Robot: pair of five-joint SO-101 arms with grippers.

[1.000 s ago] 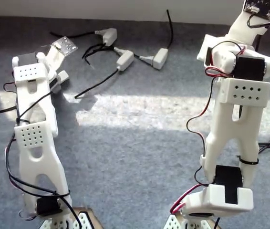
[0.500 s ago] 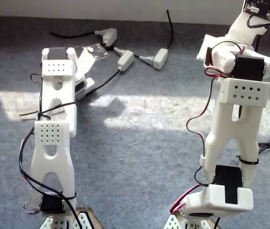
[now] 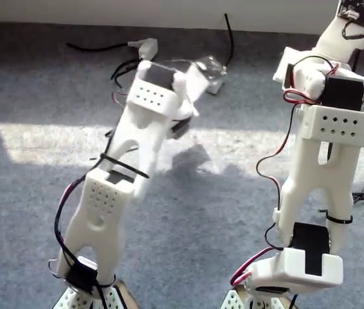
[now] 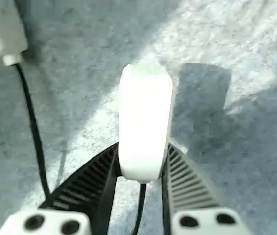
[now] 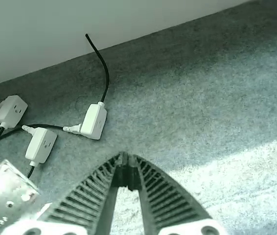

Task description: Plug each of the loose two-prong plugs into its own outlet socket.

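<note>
Fingers point(image 4: 185, 183) of our left gripper point(image 4: 142, 149) clamp a white connector block point(image 4: 145, 112) by its corded end, over the grey carpet point(image 4: 246, 44); we cannot tell plug from socket. Our right gripper point(image 5: 127, 164) hangs pinched together on nothing, and its wrist view gives us another corded block point(image 5: 94, 121) whole, which the left arm point(image 3: 146, 122) half covers in the high view

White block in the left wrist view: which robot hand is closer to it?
Left. The left gripper grips the white block between its fingers; the right gripper is shut, holding nothing, away from it.
</note>
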